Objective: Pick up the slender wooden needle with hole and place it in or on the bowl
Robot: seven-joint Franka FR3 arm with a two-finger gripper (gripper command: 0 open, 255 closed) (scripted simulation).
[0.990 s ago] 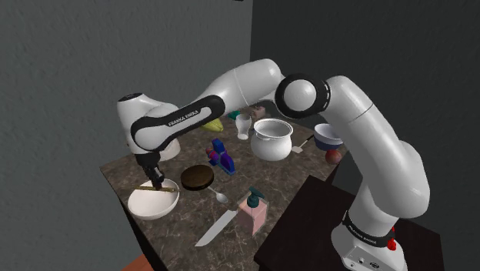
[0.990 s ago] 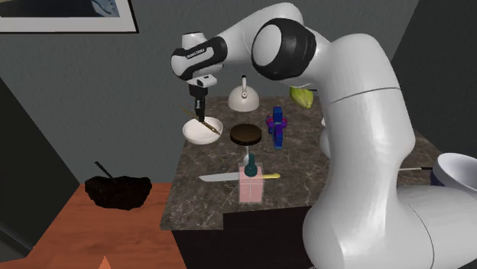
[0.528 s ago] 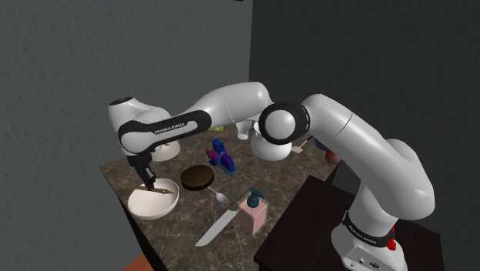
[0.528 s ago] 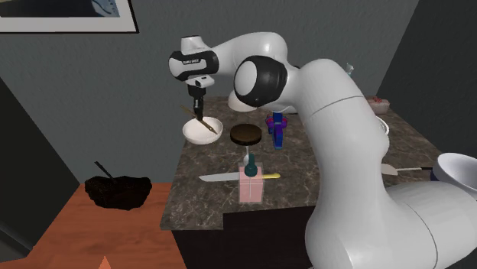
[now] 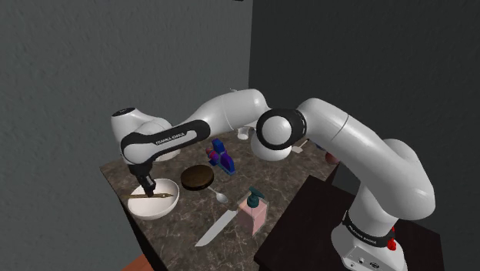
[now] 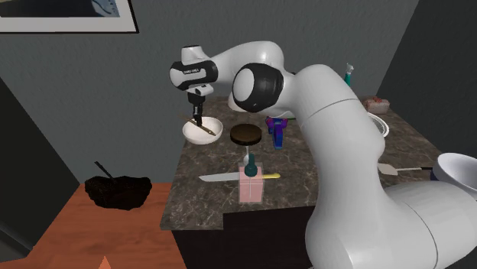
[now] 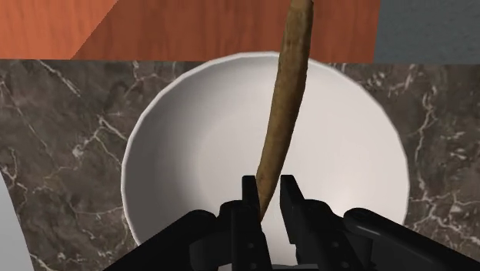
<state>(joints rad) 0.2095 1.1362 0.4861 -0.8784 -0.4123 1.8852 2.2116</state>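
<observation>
One grasp, mid-shaft: the jaws are narrowed to a slim gap and clamped around the middle of the brown wooden needle [image 7: 283, 115]. That leaves both ends of the shaft free, one pointing away from the hand across the white bowl [image 7: 185, 154] and out past its far rim. I can't make out the hole.

From the shoulder view the needle [image 5: 156, 197] runs about level, low across the bowl [image 5: 154, 209]. The hand comes down on it from above. Whether the shaft touches the bowl I can't tell. The second exterior view agrees: needle [image 6: 196, 124] over the bowl [image 6: 205, 136].

The low, centred hold looks meant to keep the drop short, so this is probably the placing step, with only the release left.

Risk: the needle looks longer than the bowl is wide, so it will likely bridge the rim rather than lie inside. The bowl sits near a corner of the dark marble surface [image 5: 181, 225], with an orange wooden area [image 7: 115, 27] beyond the edge. A tip-out could roll that way.

The dark round disc [image 5: 198, 178] just beside the bowl is out of the way.
</observation>
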